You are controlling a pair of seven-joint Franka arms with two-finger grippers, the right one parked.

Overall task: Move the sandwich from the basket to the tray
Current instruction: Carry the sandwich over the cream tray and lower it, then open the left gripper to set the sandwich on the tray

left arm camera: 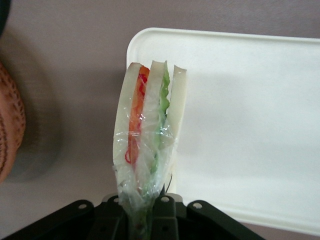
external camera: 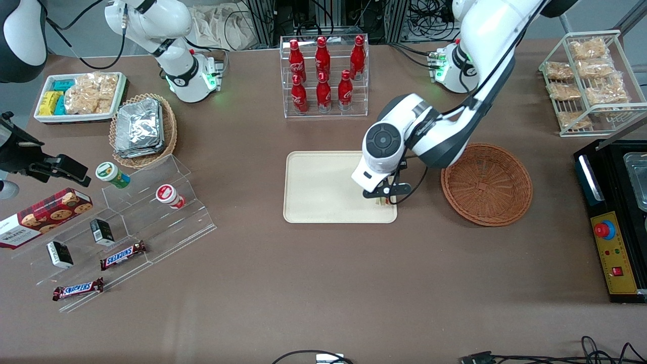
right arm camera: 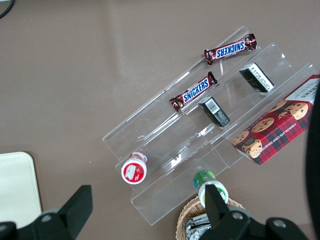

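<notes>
— Now, where's the end effector (external camera: 385, 198)?
— Over the tray (external camera: 323, 189) corner nearest the basket (external camera: 486, 183), clamped on the wrapped sandwich (left arm camera: 147, 135), which hangs across the tray's rim.
— Room around it?
— Bare tray toward the parked arm's end; open surface (external camera: 323, 283) nearer the camera.

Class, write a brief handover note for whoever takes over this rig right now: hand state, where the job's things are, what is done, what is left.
Left hand: shut on the sandwich, over the tray's corner nearest the basket.
Basket: on the table beside the tray, nothing in it.
Done: sandwich lifted out and carried to the tray.
Left: lower it onto the tray, release, withdraw.
</notes>
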